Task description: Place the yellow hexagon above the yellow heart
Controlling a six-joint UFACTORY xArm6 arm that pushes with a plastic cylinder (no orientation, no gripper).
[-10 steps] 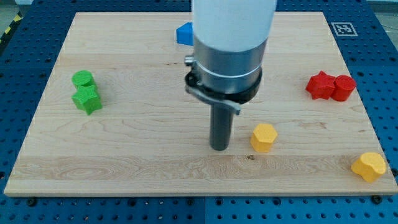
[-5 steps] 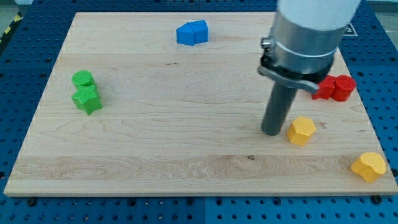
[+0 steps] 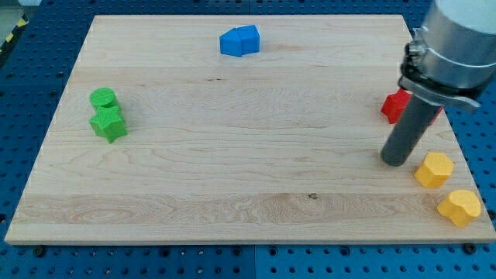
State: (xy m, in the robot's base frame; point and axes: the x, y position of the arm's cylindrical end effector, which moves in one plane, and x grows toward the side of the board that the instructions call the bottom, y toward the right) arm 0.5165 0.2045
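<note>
Single camera view. Pale wooden board (image 3: 232, 186) on blue perforated bench (image 3: 23, 108).

Dark rod down at the view's right, my tip (image 3: 395, 162) on the board, just left of and slightly above the yellow hexagon block (image 3: 433, 170); contact with it hard to call, very close at least. No gripper or fingers on this rig, plain rod only, nothing held, pushing only.

Yellow hexagon near the board's right edge, low in the view. Yellow heart-shaped block (image 3: 459, 207) just below and right of it, at the bottom-right corner; narrow gap between the two, apparently not touching.

Red blocks (image 3: 397, 106) partly hidden behind the rod at right, shapes unclear. Blue blocks (image 3: 239, 40) paired at top centre, shapes not clear. Green round block (image 3: 102, 98) touching green star-like block (image 3: 108, 123) at far left. All well apart from the working corner.

Step in hand, as judged: final positioning push, hexagon nearly in place. Sits above the heart but offset to the view's left. Next move probably a short nudge toward the view's right to line up over the heart, tip kept on the hexagon's left face. Risk: overshoot off the board edge, or a downward slip knocking the heart.
</note>
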